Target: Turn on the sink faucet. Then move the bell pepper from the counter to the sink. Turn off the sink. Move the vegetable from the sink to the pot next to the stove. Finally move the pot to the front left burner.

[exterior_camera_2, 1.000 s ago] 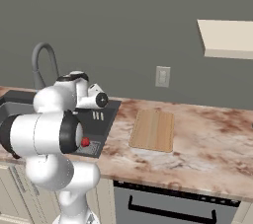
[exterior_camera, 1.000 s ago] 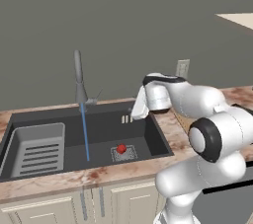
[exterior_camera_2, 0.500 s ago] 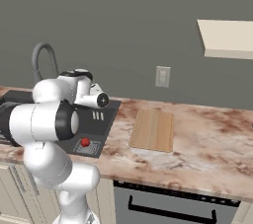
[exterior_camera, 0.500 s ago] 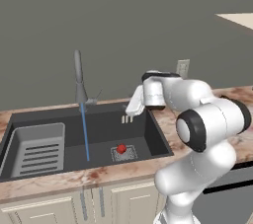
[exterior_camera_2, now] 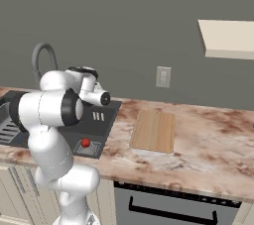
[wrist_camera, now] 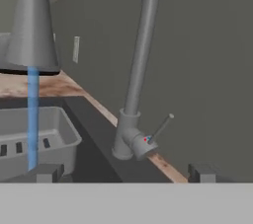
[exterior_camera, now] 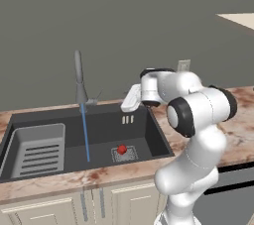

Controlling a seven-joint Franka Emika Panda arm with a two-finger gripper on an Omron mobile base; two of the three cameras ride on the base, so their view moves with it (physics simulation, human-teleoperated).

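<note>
Below the gripper [exterior_camera: 128, 105], whose jaws stood spread and empty, the bell pepper [exterior_camera: 122, 149] already lay on the drain grate in the sink [exterior_camera: 154, 135]. Just ahead of it, the sink faucet [wrist_camera: 137, 65] ran water; judging by that, shutting off its lever [wrist_camera: 160, 129] came next, with the pot steps left.
</note>
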